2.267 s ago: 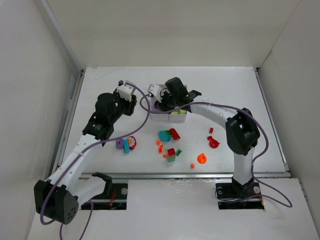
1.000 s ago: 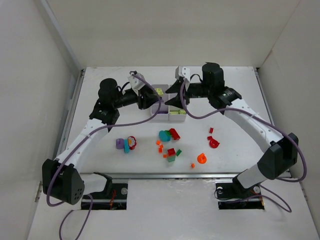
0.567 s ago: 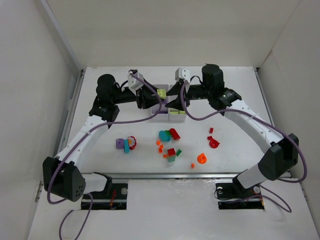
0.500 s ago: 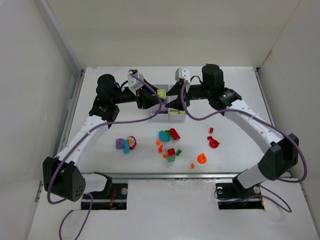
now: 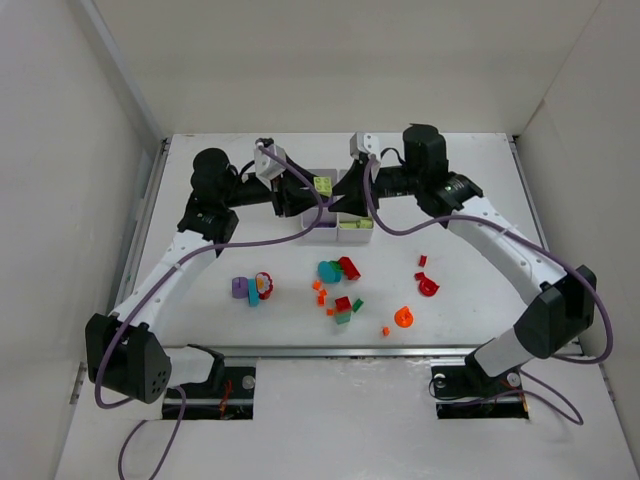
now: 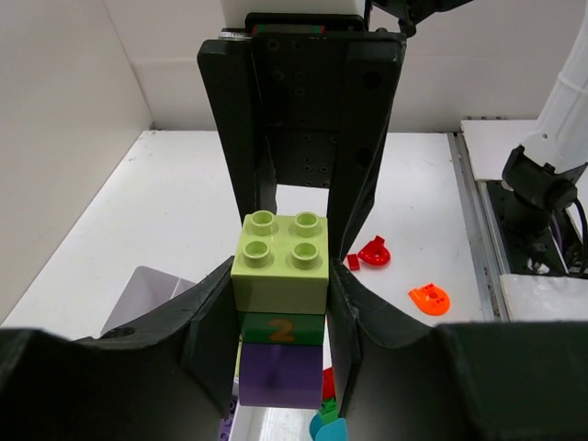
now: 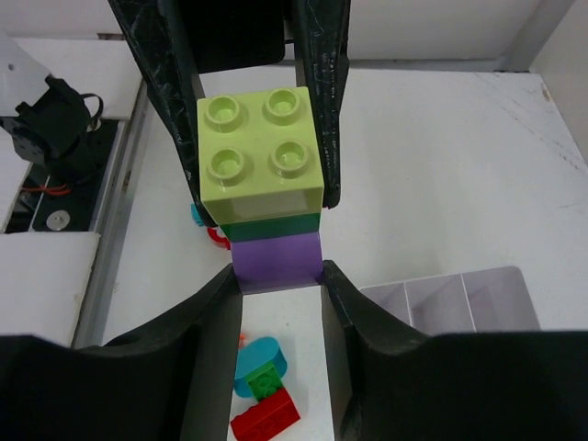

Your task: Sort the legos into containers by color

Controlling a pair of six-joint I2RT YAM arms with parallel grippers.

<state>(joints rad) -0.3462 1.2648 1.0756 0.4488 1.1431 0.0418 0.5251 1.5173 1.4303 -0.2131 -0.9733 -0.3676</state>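
Note:
A stack of three legos, lime green (image 6: 280, 262) on dark green (image 6: 282, 328) on purple (image 6: 280, 372), hangs above the white containers tray (image 5: 318, 234). My left gripper (image 6: 280, 299) is shut on the stack (image 5: 323, 185), its fingers pressing the lime and dark green bricks. From the opposite side my right gripper (image 7: 277, 280) has its fingertips against both sides of the purple brick (image 7: 276, 262). In the top view, the left gripper (image 5: 300, 193) and right gripper (image 5: 345, 190) face each other over the tray, hiding most of it.
Loose legos lie in front of the tray: a teal and red clump (image 5: 336, 268), a purple, teal and red cluster (image 5: 252, 288), a red-green pair (image 5: 343, 308), an orange piece (image 5: 403, 317), red pieces (image 5: 427, 285). Lime pieces (image 5: 355, 224) sit in one compartment.
The right gripper's jaws have narrowed onto the purple end of the stack. Both arms have risen above the tray, and the left grip is unchanged.

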